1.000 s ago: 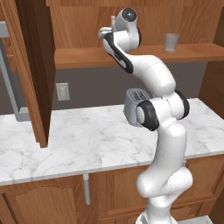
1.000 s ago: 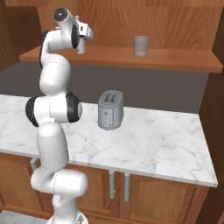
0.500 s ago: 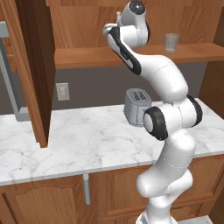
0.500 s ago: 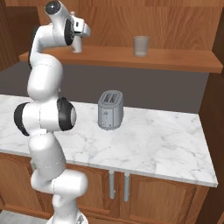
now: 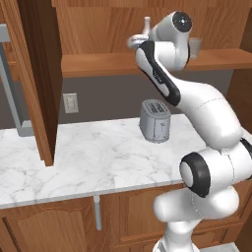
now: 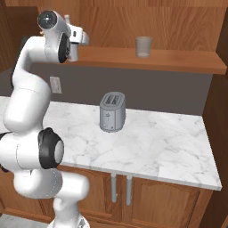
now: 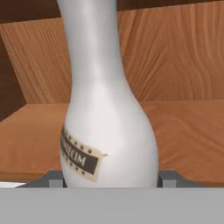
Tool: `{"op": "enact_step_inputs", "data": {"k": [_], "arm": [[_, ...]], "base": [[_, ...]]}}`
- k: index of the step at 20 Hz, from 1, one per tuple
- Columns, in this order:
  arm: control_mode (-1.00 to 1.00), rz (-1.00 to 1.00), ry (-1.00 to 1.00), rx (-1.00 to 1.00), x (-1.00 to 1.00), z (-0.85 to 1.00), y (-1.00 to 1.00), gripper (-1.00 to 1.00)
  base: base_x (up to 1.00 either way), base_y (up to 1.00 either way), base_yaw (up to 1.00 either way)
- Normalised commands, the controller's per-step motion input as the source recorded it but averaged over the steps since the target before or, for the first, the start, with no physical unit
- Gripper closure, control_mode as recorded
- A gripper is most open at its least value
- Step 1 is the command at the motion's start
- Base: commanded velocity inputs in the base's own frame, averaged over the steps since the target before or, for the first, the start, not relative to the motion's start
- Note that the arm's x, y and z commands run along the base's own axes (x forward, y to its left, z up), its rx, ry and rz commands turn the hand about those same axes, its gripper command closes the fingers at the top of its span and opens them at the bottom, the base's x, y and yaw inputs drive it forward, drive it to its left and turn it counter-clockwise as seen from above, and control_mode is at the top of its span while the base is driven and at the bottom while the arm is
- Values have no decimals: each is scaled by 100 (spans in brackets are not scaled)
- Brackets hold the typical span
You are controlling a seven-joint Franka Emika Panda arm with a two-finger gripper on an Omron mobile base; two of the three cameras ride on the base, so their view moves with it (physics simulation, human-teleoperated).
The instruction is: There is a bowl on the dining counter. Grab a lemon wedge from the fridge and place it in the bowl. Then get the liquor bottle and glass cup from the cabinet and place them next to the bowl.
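The liquor bottle [image 7: 109, 122] is pale, with a round body, a slim neck and a dark label, and it stands close up in the hand view. My gripper [image 7: 108, 178] is shut on it, one grey finger [image 7: 56, 179] pressed against each side of its body. From the base, the gripper [image 5: 140, 40] is up in front of the cabinet shelf [image 5: 93, 64], with the bottle's neck [image 5: 146, 23] rising behind the hand. The bottle's body [image 6: 73, 52] shows just below the hand [image 6: 76, 41]. The glass cup [image 6: 143, 46] stands farther right on the same shelf, apart from the gripper.
The cabinet's tall wooden door [image 5: 42, 74] hangs open at the left. A grey toaster [image 5: 155, 120] sits on the marble wall counter [image 5: 88, 152] under the shelf. A wall socket [image 5: 70, 102] is to the left of it. A wooden side panel [image 6: 220, 111] closes off the right.
The arm's elbow and forearm have swung out to the right and downward. The hand has moved back from the shelf with the bottle, with its jaws at the same width.
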Motion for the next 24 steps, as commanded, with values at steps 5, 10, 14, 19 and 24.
{"op": "enact_step_inputs", "data": {"k": [5,10,14,19,24], "arm": [[-100,1,-19,7,-100,0,-27,100],[-100,0,-11,1,-100,0,-18,100],[-100,0,-1,-1,-99,0,-6,100],[-100,0,0,-9,-77,-11,0,100],[100,0,0,-2,-8,-4,0,100]], "base": [[0,0,0],[0,0,0],[0,0,0],[0,0,0],[-13,3,2]]}}
